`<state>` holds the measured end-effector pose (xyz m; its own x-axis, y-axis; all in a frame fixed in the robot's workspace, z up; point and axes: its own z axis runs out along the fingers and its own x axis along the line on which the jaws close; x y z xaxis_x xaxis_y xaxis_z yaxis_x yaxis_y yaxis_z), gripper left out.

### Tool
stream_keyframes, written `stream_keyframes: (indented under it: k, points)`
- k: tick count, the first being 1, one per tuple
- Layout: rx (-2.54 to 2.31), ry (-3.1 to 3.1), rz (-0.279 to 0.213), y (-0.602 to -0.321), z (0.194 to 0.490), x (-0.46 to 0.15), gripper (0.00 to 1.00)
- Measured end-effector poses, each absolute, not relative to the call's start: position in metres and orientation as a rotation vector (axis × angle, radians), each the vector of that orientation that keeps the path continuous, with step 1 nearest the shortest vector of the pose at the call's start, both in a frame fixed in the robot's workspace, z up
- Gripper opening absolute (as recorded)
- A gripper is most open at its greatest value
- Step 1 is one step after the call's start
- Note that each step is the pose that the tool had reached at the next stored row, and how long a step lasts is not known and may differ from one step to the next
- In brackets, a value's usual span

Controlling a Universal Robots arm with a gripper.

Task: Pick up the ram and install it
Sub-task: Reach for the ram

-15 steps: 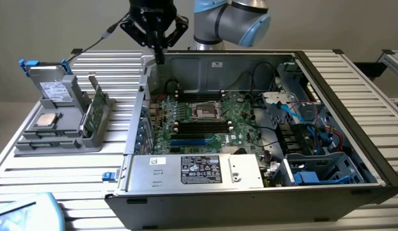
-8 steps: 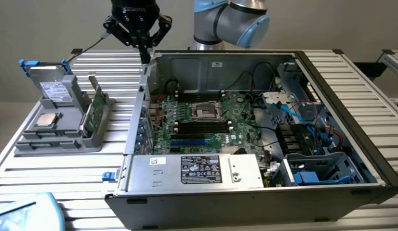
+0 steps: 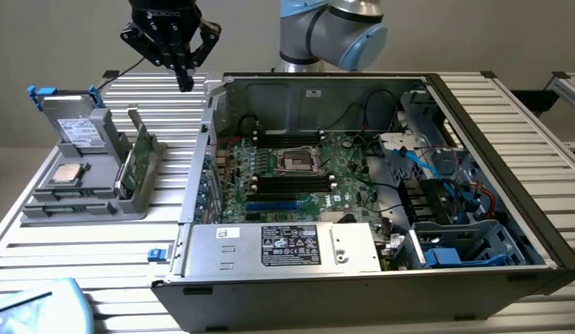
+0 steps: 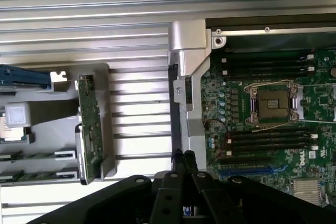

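Note:
The ram (image 3: pixel 137 158) is a thin dark-green stick standing on edge in a low slot along the front of the grey holder (image 3: pixel 83 206), at the exterior view's left. In the wrist view the ram (image 4: pixel 90 129) lies crosswise at the lower left. My gripper (image 3: pixel 185 83) hangs high above the slatted table, between the holder and the open computer case (image 3: pixel 362 278), to the right of the ram. The fingers (image 4: pixel 178 157) are pressed together, shut on nothing. Long black slots (image 3: pixel 289 185) flank the processor socket (image 3: pixel 298 161) on the motherboard (image 4: pixel 220 108).
The holder also carries a silver processor chip (image 3: pixel 67 174) and a drive (image 3: pixel 81 130) behind a blue clip (image 3: pixel 42 92). The case wall (image 3: pixel 206 132) rises beside the holder. Cables (image 3: pixel 427 160) and a power supply (image 3: pixel 282 247) crowd the case. A light-blue object (image 3: pixel 37 306) sits at the front corner.

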<state>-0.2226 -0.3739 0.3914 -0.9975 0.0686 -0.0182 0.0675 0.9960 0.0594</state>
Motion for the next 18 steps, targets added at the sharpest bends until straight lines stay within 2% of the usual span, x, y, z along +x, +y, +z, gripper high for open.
stream_keyframes:
  k: [18]
  points:
    - [0.107, 3.131, 0.095, -0.373, 0.386, -0.305, 0.11]
